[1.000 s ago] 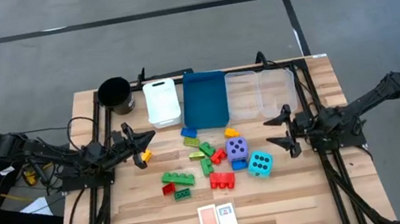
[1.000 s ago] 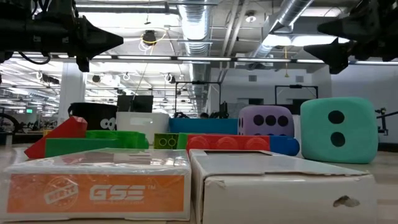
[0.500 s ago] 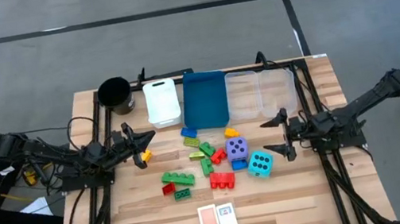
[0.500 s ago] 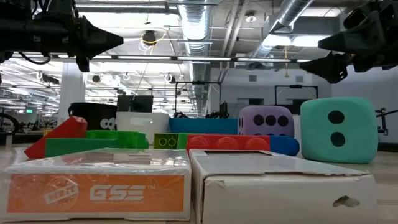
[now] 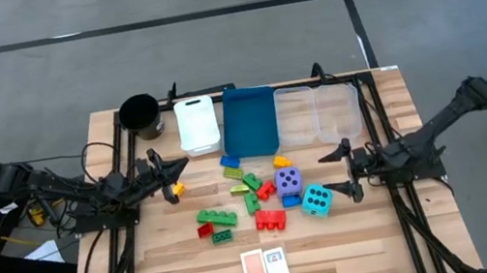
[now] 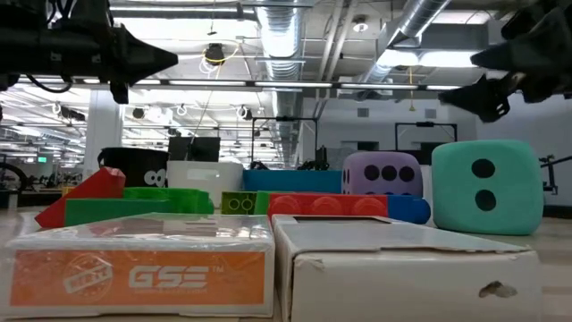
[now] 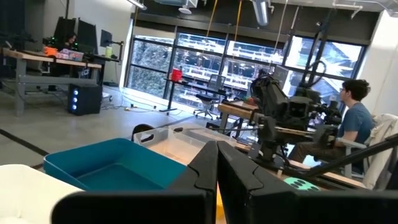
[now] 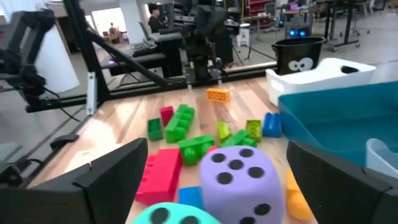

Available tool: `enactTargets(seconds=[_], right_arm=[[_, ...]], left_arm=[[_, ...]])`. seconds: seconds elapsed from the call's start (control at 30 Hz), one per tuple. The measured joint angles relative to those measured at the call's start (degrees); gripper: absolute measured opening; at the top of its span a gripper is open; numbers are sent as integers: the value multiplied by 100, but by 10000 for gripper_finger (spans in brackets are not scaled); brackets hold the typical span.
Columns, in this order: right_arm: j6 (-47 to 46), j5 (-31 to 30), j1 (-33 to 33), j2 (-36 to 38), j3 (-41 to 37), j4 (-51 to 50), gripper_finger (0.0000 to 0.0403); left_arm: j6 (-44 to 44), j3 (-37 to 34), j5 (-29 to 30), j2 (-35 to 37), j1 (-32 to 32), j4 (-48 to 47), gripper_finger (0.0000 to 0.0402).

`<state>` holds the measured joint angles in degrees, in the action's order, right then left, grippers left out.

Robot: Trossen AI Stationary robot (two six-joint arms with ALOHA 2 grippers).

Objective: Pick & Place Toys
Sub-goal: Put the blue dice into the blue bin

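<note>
You can read one marking only: the letters "GSE" in white, beside a round emblem too small to make out, on the orange face of the card box (image 6: pixel 138 268) nearest the low camera. The white card box (image 6: pixel 411 273) next to it shows you no legible print on the side facing that camera. Dice pips are visible, two on the cyan die (image 6: pixel 487 186) and six on the purple die (image 6: pixel 384 183), and no other wording or number can be read.
</note>
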<state>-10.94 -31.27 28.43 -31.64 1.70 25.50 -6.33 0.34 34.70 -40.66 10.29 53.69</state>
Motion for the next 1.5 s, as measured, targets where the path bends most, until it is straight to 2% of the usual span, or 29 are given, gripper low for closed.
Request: enactTargets(seconds=[0.17,0.37,0.5,0.6,0.7,0.87,1.03,1.2,1.4,1.5], right_arm=[[319,-1169,1071,2,336,-52,382],[-511,-2908,2548,-448,511,-322,382],[-1484,-3952,3383,-1284,511,-127,382],[-1873,-4504,3835,-2143,559,438,382],[-1892,-4982,4159,-3068,954,801,382],[-1577,-5849,4451,-4439,1882,799,382],[-1525,-5863,4267,-5132,2362,812,382],[-2590,-5874,4094,-5195,2122,788,382],[-4088,-5874,4354,-5195,1686,782,382],[-4528,-5874,4453,-5195,1475,782,382]], left_arm=[[-2,0,0,0,-62,0,0],[-254,0,-2,0,-62,-15,0],[-620,0,-2,0,-62,-157,0],[-845,0,-4,-2,-61,-250,0],[-990,0,-140,0,-36,-267,0],[-1053,0,-524,-2,-15,-269,0],[-1057,0,-611,0,-16,-267,0],[-1056,0,-610,0,-16,-264,0],[-1054,0,-610,0,-18,-219,0],[-1056,0,-610,0,-18,-221,0]])
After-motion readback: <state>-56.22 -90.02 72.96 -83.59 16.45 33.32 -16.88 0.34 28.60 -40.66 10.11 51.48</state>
